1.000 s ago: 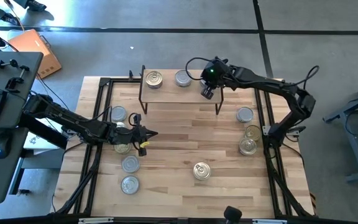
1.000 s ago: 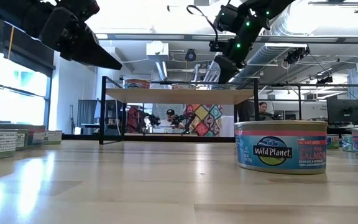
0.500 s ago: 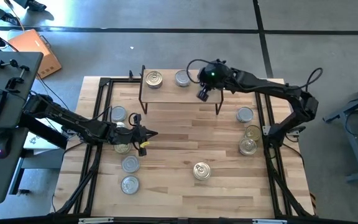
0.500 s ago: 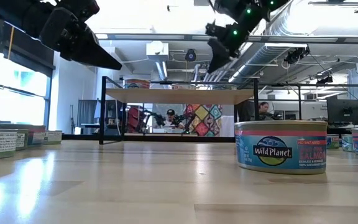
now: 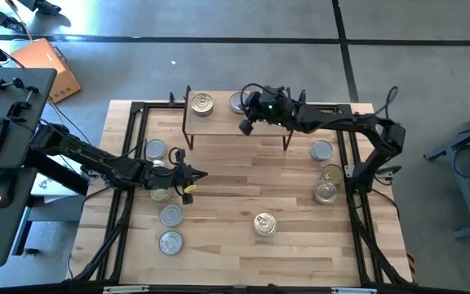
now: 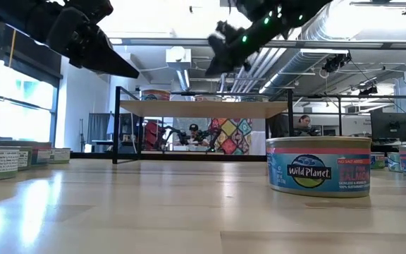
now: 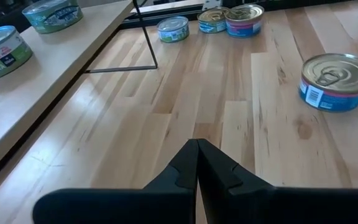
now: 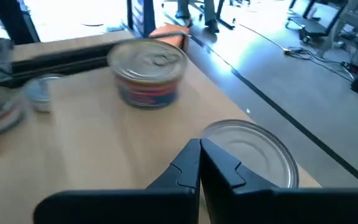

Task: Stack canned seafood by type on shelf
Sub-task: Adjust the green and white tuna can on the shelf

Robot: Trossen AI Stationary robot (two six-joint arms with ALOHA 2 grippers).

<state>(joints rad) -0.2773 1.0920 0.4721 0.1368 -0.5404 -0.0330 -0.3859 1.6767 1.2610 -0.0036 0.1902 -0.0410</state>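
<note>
The shelf (image 5: pixel 219 122) stands at the table's far edge with three tins on its light wood top, one gold-lidded (image 5: pixel 202 104), one silvery and one toward the right end. My right gripper (image 5: pixel 246 127) hangs shut above the shelf top (image 6: pixel 196 109), well clear of it in the low view (image 6: pixel 210 69). In its wrist view the shut tips (image 8: pixel 199 147) point at the silvery tin (image 8: pixel 253 158), with the gold-lidded tin (image 8: pixel 148 74) beyond. My left gripper (image 5: pixel 201 176) is shut over the table's left middle, touching nothing (image 7: pixel 197 148). Several more tins rest on the tabletop.
Loose tins stand on their bases at the left (image 5: pixel 155 150) (image 5: pixel 170 215) (image 5: pixel 170 242), the near middle (image 5: pixel 264 224) and the right (image 5: pixel 321 150) (image 5: pixel 330 173) (image 5: pixel 325 193). Black frame rails (image 5: pixel 129 163) run along the table's sides. People (image 6: pixel 192 134) sit in the room behind the shelf.
My right gripper has moved along the shelf toward the table's left edge and tipped up from pointing steeply down to a shallow downward slant, staying shut. The tins and my left arm have kept still.
</note>
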